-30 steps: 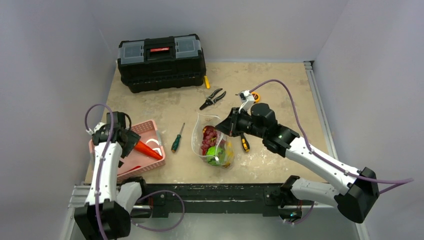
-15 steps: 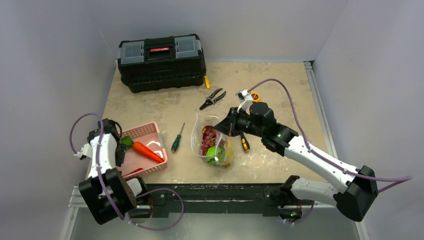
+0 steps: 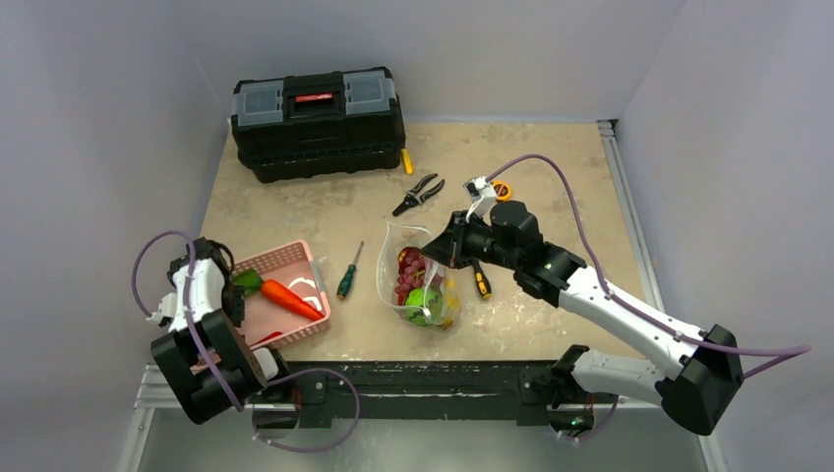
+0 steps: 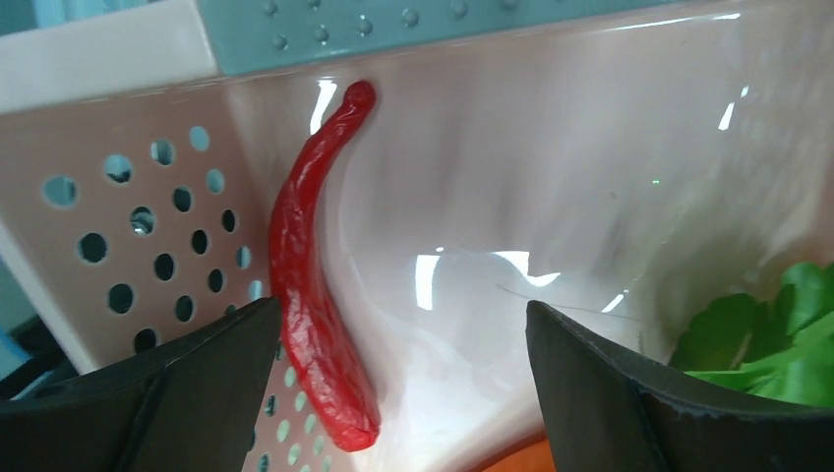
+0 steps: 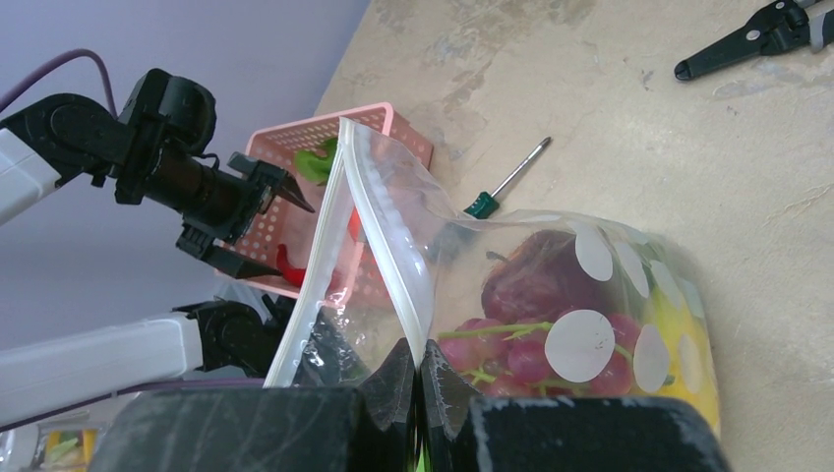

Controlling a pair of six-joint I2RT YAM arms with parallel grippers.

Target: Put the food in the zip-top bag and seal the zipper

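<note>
The clear dotted zip-top bag stands open at mid-table with red grapes, a red round fruit, a green fruit and yellow food inside. My right gripper is shut on the bag's whitish zipper and holds the mouth up; it also shows in the top view. My left gripper is open and empty inside the pink basket, with a red chili beside its left finger. An orange carrot with a green top lies in the basket.
A green-handled screwdriver lies between the basket and the bag. A yellow-handled screwdriver lies right of the bag. Pliers and a black toolbox are further back. The walls are close on the left.
My left gripper has drawn back from the carrot to the basket's near left side and lowered inside it. The carrot lies uncovered in the basket. The right arm and bag have not moved.
</note>
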